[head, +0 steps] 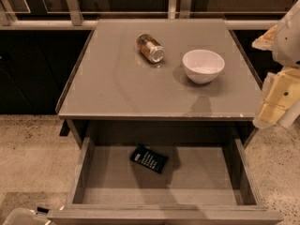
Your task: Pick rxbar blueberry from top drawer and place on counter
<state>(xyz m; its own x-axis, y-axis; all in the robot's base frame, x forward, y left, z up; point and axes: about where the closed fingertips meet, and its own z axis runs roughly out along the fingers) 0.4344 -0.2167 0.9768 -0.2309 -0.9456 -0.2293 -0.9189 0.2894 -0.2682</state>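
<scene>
The rxbar blueberry (148, 159), a flat dark navy wrapper with white print, lies at an angle on the grey bottom of the open top drawer (201, 182), left of its middle. The counter (122, 88) is the grey tabletop above the drawer. My gripper (276, 100) hangs at the right edge of the view, beside the counter's right front corner. It is above and to the right of the drawer, well apart from the bar, and holds nothing that I can see.
A brown and silver can lies on its side at the back middle of the counter. A white bowl (203, 65) stands to its right. Speckled beige floor (28, 153) lies on both sides. A pale object (21, 217) sits at the bottom left corner.
</scene>
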